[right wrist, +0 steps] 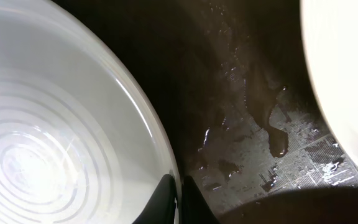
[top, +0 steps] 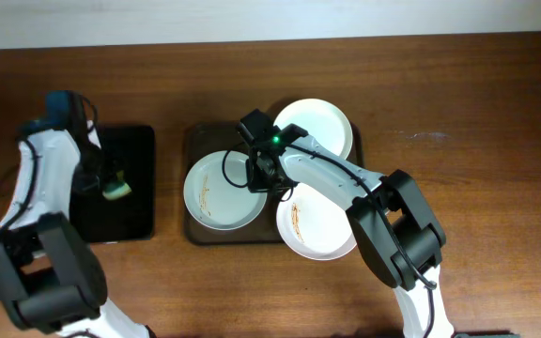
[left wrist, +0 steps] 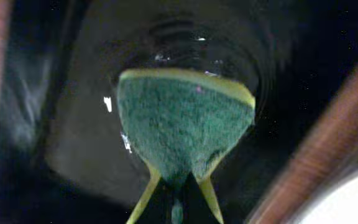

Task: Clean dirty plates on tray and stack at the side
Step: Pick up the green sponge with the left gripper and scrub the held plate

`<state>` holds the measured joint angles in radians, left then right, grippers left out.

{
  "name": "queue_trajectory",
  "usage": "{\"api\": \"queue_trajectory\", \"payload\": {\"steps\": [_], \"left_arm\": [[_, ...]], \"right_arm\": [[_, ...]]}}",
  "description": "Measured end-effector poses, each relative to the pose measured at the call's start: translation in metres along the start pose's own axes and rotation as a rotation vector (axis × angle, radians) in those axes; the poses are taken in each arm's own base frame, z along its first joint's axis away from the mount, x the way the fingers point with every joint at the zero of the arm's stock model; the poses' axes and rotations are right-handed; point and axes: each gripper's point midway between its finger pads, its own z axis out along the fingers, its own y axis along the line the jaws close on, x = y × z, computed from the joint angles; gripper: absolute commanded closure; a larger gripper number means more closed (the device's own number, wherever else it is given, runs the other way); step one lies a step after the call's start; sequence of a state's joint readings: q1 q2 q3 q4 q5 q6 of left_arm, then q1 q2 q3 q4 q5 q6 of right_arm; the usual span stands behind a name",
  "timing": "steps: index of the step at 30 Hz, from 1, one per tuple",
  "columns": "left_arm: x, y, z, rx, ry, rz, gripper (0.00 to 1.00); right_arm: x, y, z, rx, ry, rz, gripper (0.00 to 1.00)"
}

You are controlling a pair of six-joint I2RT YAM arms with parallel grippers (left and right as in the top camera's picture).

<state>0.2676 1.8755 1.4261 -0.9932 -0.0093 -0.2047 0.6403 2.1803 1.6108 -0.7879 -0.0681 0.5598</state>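
Our right pincer [right wrist: 178, 190] clenches the rim of the pale plate [right wrist: 61, 124] on the brown tray [right wrist: 229, 112]; we should hold it steady so the left pincer [left wrist: 178, 186], grasping the sponge [left wrist: 185, 118], can scrub.

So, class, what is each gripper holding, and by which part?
Left gripper: the green-and-yellow sponge, pinched at its narrowed end. Right gripper: apparently a plate, by its rim.
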Motion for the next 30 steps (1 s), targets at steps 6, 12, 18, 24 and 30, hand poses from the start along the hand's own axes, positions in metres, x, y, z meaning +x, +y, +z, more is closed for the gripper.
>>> {"api": "queue_trajectory", "payload": {"steps": [6,12,18,24,30], "left_arm": [[0.003,-0.059,-0.081,0.184,-0.103,0.207,0.99],[0.062,-0.132,-0.052,0.306,0.004,0.417,0.99],[0.080,-0.144,0.010,0.333,-0.045,0.464,0.99],[0.096,-0.140,0.041,0.357,-0.052,0.413,0.99],[0.075,-0.173,0.026,0.528,-0.148,0.370,0.99]], "right_arm": [[-0.001,0.003,0.000,-0.022,0.002,0.002,0.96],[-0.010,0.003,-0.003,-0.143,0.033,0.019,0.96],[-0.009,0.012,-0.005,-0.209,0.057,0.011,0.96],[-0.007,0.011,-0.005,-0.209,0.063,0.011,0.96],[-0.007,0.011,-0.005,-0.209,0.064,0.009,0.96]]}}
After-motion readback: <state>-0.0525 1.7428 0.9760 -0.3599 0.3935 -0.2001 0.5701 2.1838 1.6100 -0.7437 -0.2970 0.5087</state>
